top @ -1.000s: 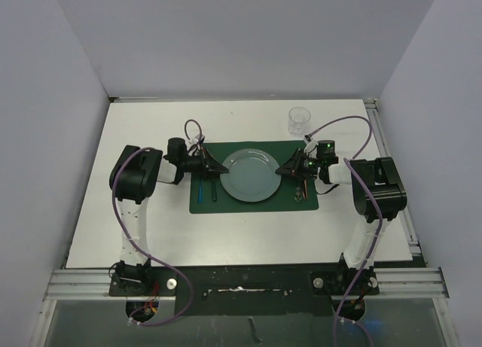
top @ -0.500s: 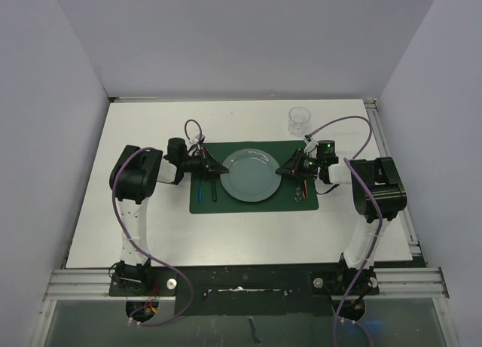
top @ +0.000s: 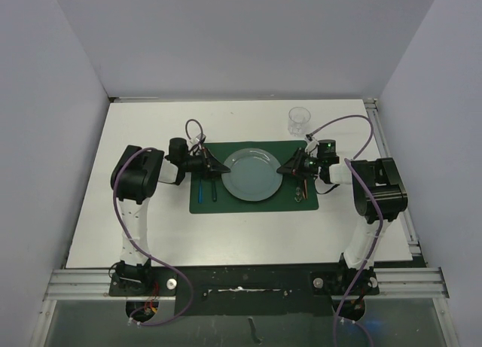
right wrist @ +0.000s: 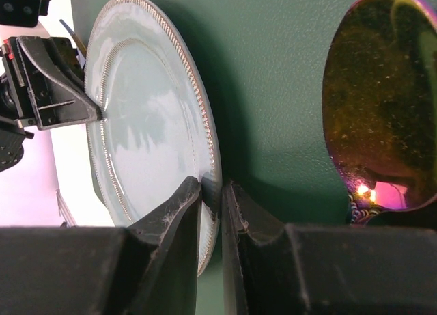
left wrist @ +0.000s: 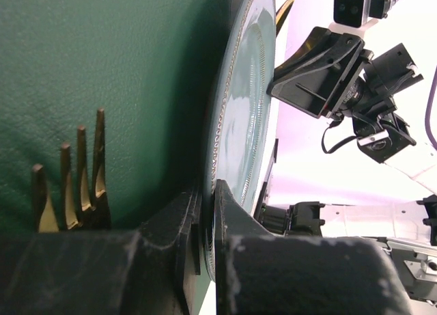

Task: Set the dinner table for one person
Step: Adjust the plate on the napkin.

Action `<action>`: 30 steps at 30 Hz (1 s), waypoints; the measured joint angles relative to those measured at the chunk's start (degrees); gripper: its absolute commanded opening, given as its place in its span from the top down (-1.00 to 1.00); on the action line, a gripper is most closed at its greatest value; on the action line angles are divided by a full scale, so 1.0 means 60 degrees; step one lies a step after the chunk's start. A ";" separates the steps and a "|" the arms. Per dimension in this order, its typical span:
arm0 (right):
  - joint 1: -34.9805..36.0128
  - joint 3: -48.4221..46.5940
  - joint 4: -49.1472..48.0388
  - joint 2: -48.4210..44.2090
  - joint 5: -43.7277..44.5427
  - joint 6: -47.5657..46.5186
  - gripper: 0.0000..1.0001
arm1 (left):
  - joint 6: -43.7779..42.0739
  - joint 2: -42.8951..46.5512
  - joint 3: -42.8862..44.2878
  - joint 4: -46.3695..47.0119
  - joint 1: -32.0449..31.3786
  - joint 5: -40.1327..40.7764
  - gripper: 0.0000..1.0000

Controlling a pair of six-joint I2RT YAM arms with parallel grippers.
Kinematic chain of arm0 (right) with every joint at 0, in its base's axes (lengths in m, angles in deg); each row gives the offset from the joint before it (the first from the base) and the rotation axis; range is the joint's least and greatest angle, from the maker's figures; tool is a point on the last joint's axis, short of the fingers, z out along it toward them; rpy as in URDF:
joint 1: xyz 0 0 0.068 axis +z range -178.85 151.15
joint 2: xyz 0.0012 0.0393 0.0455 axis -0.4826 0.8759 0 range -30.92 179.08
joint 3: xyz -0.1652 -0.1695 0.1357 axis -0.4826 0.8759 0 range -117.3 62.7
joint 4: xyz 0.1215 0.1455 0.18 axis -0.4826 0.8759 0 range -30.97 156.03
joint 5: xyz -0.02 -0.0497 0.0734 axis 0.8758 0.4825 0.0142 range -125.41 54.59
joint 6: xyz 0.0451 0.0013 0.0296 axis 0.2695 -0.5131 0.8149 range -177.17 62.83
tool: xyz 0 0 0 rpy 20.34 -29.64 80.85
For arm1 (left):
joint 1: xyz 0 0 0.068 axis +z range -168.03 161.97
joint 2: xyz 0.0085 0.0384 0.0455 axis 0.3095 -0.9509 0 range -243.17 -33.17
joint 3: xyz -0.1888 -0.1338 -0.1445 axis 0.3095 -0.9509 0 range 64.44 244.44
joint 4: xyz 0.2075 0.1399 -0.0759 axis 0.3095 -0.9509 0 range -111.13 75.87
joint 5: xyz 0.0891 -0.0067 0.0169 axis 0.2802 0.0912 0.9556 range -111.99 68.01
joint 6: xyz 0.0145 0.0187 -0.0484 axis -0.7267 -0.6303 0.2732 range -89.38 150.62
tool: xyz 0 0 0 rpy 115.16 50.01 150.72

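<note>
A white bench spans the scene beneath both arms, and on a green placemat at its middle lies a plate, its left rim pinched by the left jaws, its right rim by the right jaws.

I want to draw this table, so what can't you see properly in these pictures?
- Left wrist view: gold metal fork, handle hidden behind the black left gripper.
- Right wrist view: shiny gold spoon, handle hidden behind the black right gripper.
- Top view: small clear cup, too small to tell whether it holds anything.
</note>
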 measured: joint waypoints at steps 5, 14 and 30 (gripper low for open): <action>-0.0011 0.0036 0.0295 -0.0237 0.0295 -0.0149 1.00 | 0.0113 -0.0007 0.0004 0.0080 -0.0117 0.0098 1.00; -0.0051 0.0080 0.0736 -0.0568 0.0506 -0.0361 1.00 | 0.0255 -0.0011 0.0011 0.0127 -0.0240 0.0153 1.00; -0.0055 0.0131 0.0776 -0.0583 0.0561 -0.0393 1.00 | 0.0178 -0.0011 0.0011 0.0084 -0.0270 0.0164 1.00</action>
